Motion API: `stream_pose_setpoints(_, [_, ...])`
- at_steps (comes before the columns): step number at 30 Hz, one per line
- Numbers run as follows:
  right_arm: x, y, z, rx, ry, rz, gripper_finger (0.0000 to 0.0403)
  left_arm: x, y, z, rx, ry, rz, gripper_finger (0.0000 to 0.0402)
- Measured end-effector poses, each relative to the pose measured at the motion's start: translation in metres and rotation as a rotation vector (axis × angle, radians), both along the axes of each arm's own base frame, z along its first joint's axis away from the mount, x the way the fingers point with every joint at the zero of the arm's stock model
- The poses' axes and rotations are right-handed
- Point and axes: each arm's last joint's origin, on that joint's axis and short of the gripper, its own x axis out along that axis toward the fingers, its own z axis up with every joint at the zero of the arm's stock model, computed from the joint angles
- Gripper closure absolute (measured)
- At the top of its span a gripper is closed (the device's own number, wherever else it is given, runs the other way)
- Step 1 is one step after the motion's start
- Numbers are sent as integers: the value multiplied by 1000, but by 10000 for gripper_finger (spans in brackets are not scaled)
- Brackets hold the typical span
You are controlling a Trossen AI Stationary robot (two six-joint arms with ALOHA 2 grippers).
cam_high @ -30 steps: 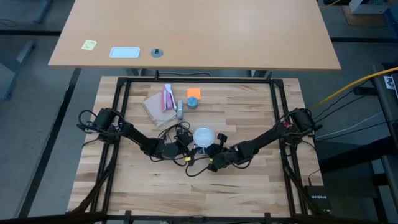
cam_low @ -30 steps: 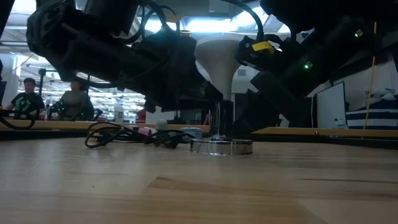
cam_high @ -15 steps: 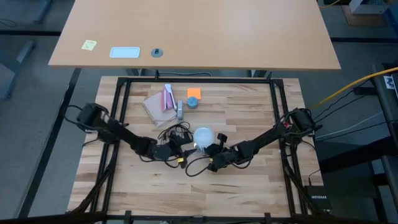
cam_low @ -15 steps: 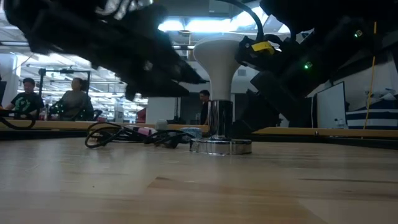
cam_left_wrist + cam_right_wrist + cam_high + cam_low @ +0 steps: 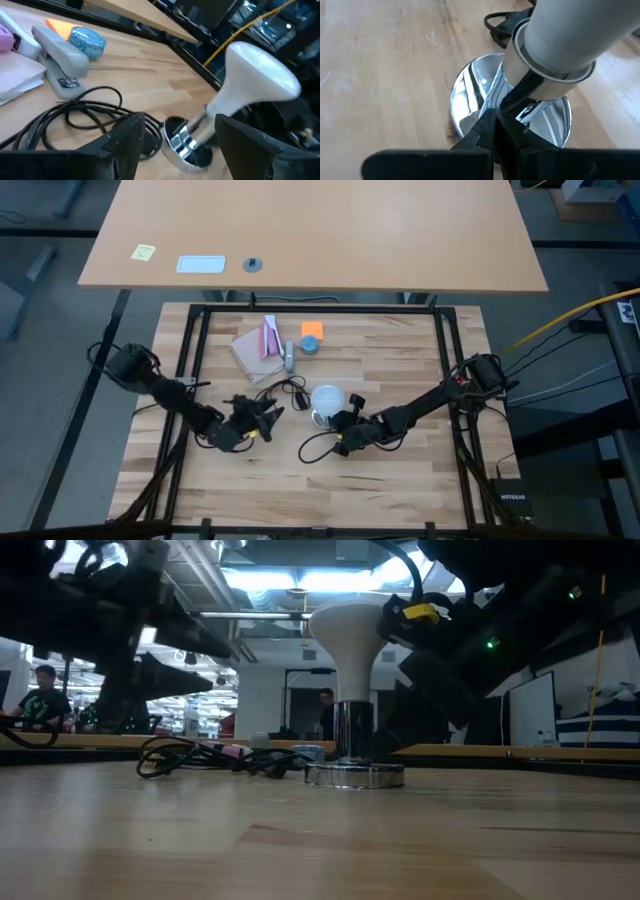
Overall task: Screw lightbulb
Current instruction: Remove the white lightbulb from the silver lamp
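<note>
While the lightbulb [image 5: 327, 399] stands upright in the silver socket [image 5: 355, 775] mid-table, the left gripper [image 5: 262, 418] sits well off to its left, fingers spread, holding nothing. Right gripper [image 5: 340, 423] is pressed shut right at the socket base, beside the bulb's neck.

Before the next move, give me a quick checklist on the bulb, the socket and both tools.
1. Bulb upright in the socket: ok.
2. Socket flat on the table: ok.
3. Left tool open and clear of the bulb: ok.
4. Right tool shut, low beside the bulb's neck over the socket: ok.
5. Bulb screwed fully home: cannot tell.
6. Cord clear of the socket: cannot tell; it lies close by.
</note>
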Motion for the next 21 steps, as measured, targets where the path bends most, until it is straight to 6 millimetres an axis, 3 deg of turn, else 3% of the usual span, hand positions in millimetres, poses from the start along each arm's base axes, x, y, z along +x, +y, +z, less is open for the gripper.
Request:
stream_pose_setpoints(7, [1,0,1,4,-10,1,393,38,8,-1,-24,17,19,170])
stream_pose_setpoints(15, [1,0,1,6,-8,3,393,76,26,-5,-116,68,-161,170])
stream_pose_setpoints(21, [1,0,0,9,-6,6,393,91,33,3,56,165,-351,170])
